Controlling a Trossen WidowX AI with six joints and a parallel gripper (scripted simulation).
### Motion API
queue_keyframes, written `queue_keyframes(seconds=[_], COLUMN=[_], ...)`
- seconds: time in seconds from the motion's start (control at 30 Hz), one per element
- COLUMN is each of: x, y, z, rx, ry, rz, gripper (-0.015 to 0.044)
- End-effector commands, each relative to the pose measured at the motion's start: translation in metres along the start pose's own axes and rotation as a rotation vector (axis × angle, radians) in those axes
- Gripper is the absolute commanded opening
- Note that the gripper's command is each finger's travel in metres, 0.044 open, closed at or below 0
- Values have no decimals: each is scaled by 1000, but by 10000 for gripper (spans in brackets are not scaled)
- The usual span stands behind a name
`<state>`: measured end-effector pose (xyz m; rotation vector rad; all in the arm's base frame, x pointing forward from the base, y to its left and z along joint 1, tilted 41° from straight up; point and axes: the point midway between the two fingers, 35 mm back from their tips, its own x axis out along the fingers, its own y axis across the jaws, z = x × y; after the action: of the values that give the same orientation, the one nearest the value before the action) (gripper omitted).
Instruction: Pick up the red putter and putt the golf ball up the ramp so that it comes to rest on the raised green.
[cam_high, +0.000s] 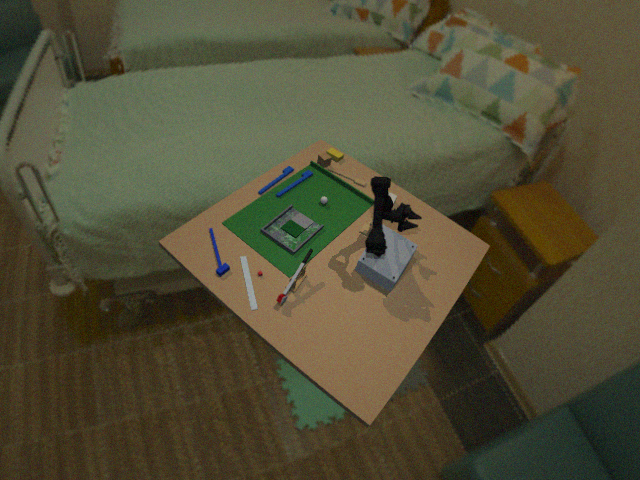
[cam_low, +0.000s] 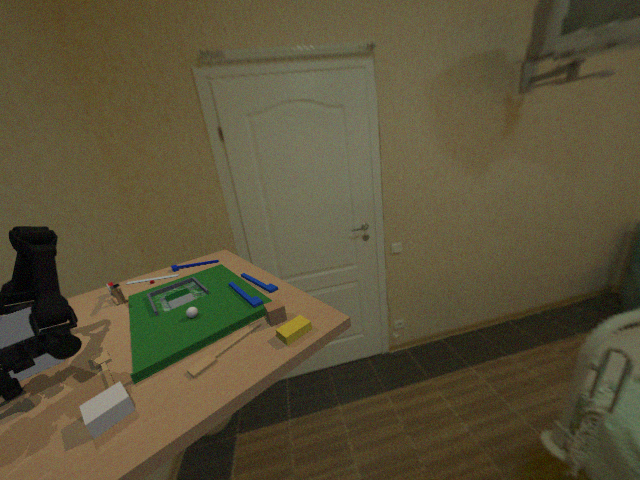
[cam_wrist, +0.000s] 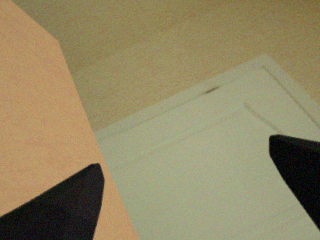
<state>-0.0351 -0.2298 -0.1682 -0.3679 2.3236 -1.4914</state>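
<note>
The red putter (cam_high: 295, 277) has a red head, pale shaft and black grip; it lies tilted, propped near the green mat's (cam_high: 242, 222) (cam_low: 155, 341) corner. Its red head (cam_high: 281, 298) (cam_low: 110, 285) points away from the mat. The white golf ball (cam_high: 324, 199) (cam_low: 191, 312) rests on the mat. The raised green (cam_high: 293, 227) (cam_low: 178, 297) is a small green square within a grey-walled, sloped surround, apart from the ball. My gripper (cam_high: 417, 221) (cam_wrist: 185, 159) is open and empty, raised beside the arm's base, far from the putter and the ball.
Blue putters (cam_high: 276, 180) (cam_high: 294, 184) (cam_high: 216, 253) lie on and around the mat. A white strip (cam_high: 248, 284) and small red ball (cam_high: 260, 273) (cam_low: 151, 282) lie near the red putter. Yellow (cam_high: 334, 153) (cam_low: 293, 330), brown (cam_high: 323, 160) (cam_low: 275, 314) and pale (cam_low: 108, 410) blocks stand beyond the mat.
</note>
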Motion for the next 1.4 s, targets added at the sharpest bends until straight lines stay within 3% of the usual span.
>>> queue_keyframes(seconds=[0.0, 0.27, 0.5, 0.73, 1.03, 1.37], x=[-1, -53, -140, -229, -346, -439], y=[0, -13, -28, -40, -58, -89], z=[1, 36, 58, 48, -16, -148], rx=[-1, -108, -280, -536, -965, -1475], ry=[-1, -130, -355, -611, -1027, -1556], rz=[3, 192, 378, 513, 625, 668], gripper=[426, 440, 440, 440, 440, 440])
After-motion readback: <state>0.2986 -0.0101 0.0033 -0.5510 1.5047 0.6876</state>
